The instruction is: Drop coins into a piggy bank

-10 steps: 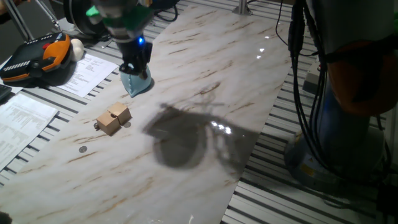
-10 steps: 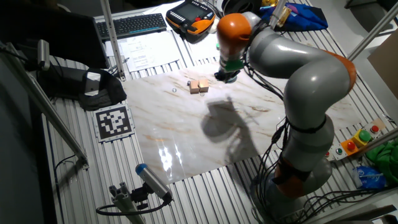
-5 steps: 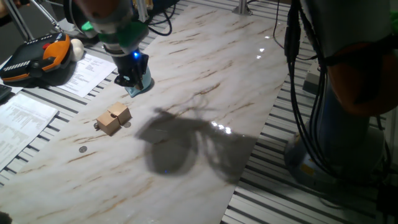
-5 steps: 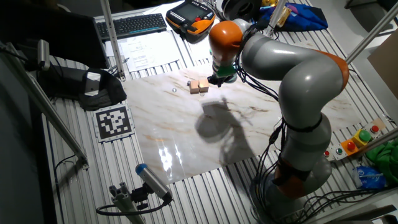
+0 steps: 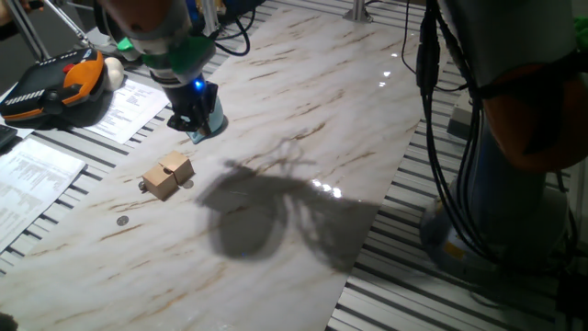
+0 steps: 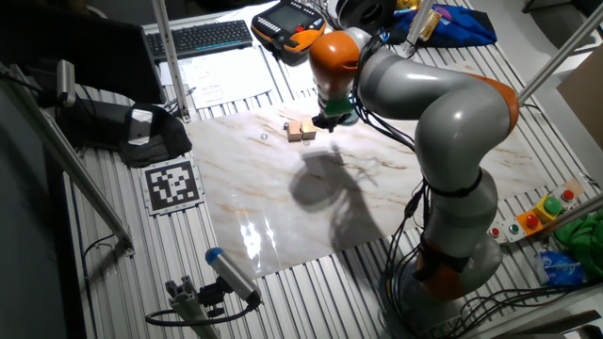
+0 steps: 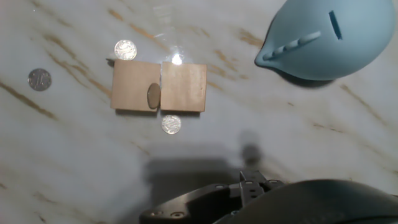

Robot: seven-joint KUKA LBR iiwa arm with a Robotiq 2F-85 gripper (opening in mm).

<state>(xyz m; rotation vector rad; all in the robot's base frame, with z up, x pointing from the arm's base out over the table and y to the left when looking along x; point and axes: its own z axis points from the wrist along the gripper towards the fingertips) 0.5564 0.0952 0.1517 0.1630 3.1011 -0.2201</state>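
The pale blue piggy bank (image 7: pixel 323 37) lies at the top right of the hand view with its slot showing. In one fixed view it (image 5: pixel 214 122) is mostly hidden behind my gripper (image 5: pixel 191 118). Two tan wooden cubes (image 7: pixel 158 87) sit side by side. Three silver coins (image 7: pixel 125 49) (image 7: pixel 170 124) (image 7: pixel 40 79) lie on the marble around them. A dark coin (image 7: pixel 153 96) sits on the cubes. My gripper (image 6: pixel 327 120) hovers well above the table between the bank and the cubes (image 5: pixel 168 175). Only a black part shows at the bottom of the hand view (image 7: pixel 250 185), and whether the jaws are open is unclear.
An orange-and-black case (image 5: pixel 55 83) and printed papers (image 5: pixel 124 108) lie beyond the marble slab's left edge. The slab (image 5: pixel 303 138) sits on a slatted metal table. A keyboard (image 6: pixel 198 38) and a marker tag (image 6: pixel 172 184) show in the other fixed view. Cables hang at the right.
My gripper moved from above the piggy bank leftward and toward the wooden cubes. The arm's shadow on the slab shifted left with it. Cubes and coins stayed put.
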